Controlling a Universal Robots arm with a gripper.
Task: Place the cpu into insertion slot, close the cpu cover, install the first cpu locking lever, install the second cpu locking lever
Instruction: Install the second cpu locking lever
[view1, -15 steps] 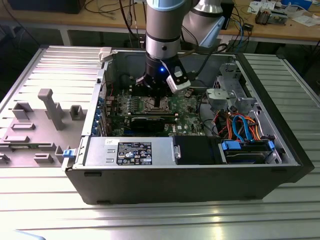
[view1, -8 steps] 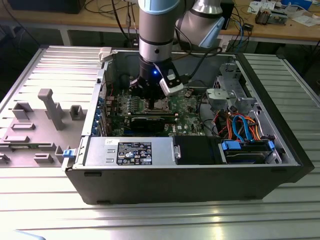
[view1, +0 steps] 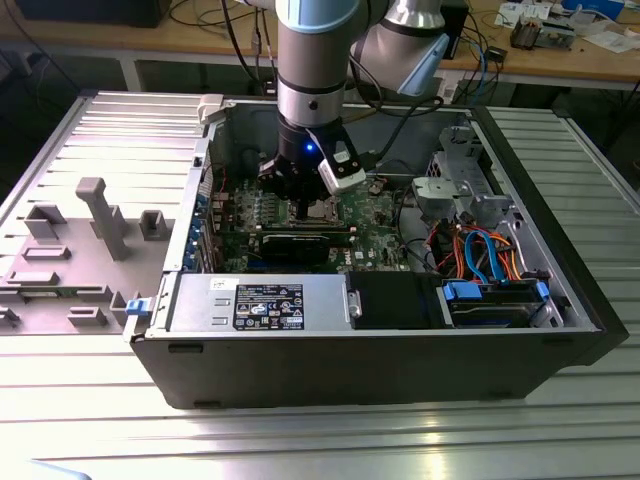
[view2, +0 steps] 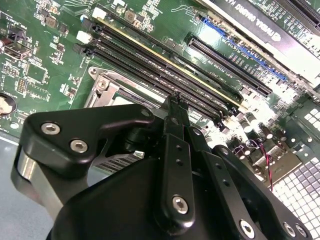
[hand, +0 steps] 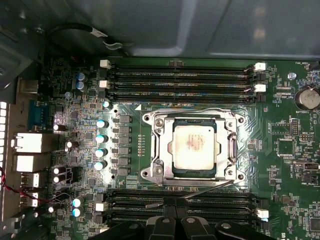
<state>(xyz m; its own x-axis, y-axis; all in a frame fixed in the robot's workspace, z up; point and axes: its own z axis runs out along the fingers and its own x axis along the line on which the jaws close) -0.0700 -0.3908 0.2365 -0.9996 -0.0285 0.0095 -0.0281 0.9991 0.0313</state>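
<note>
A ribbed metal table (view1: 420, 440) carries an open computer case (view1: 330, 365) – beside it, a grey fixture tray (view1: 70, 270)

Seated in the insertion slot (hand: 194, 146): the cpu (hand: 194, 145), silvery top up. Closed around it, the cpu cover (hand: 159, 145). Flanked on two opposite sides by long black memory slots (hand: 180, 75). Nearby, a row of capacitors (hand: 101, 144). At the edge, the tool (hand: 175, 220), black, over the memory slots.

cpu (hand: 194, 145) in insertion slot (hand: 156, 150) | cpu cover (hand: 232, 147) over it
</note>
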